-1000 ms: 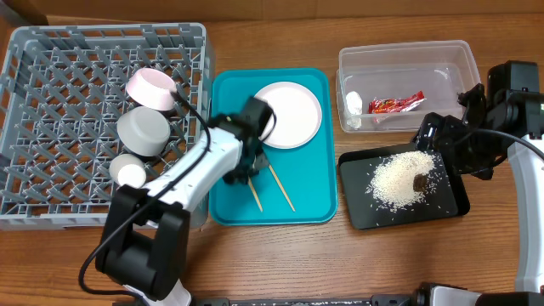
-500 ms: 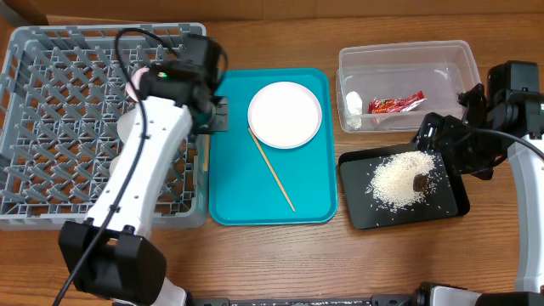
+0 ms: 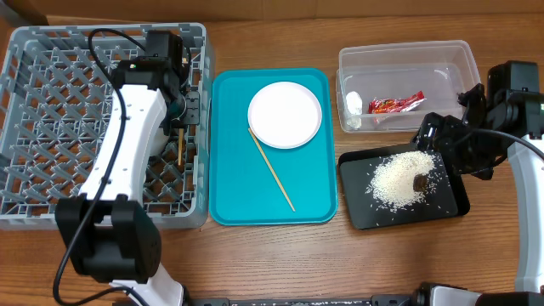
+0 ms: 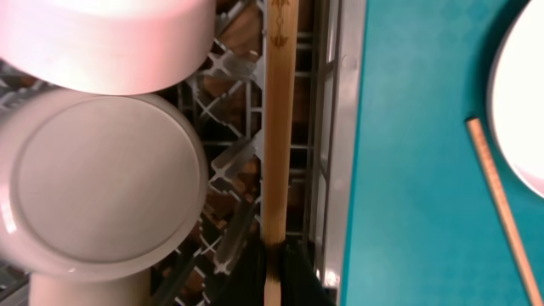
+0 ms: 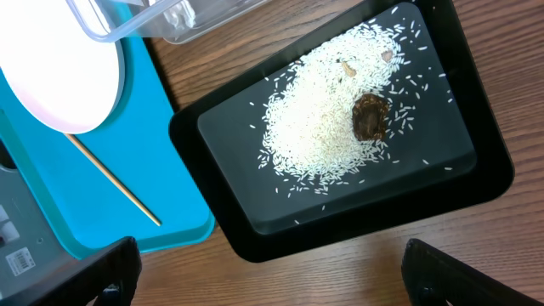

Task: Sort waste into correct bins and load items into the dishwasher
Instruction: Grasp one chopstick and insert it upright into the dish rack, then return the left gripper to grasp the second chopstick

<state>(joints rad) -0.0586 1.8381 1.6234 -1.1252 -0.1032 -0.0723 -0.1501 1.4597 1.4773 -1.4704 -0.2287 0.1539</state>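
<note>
Since a moment ago my left arm has swung from the teal tray (image 3: 238, 195) across to the right edge of the rack (image 3: 51, 85). My left gripper (image 4: 272, 265) is clamped on one chopstick (image 4: 276, 127), which points out over the lattice beside the bowl (image 4: 102, 187) and the pink dish (image 4: 110, 42). The other chopstick (image 3: 272, 170) lies on the teal tray just beside the plate (image 3: 285, 114). My right gripper (image 5: 270, 276) hangs spread wide above the black tray (image 5: 480, 183) of rice (image 5: 314, 127).

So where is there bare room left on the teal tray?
On the teal tray, bare: the left strip between rim and loose chopstick, and the lower right below the white plate. Crowded: the upper right, under the plate.
</note>
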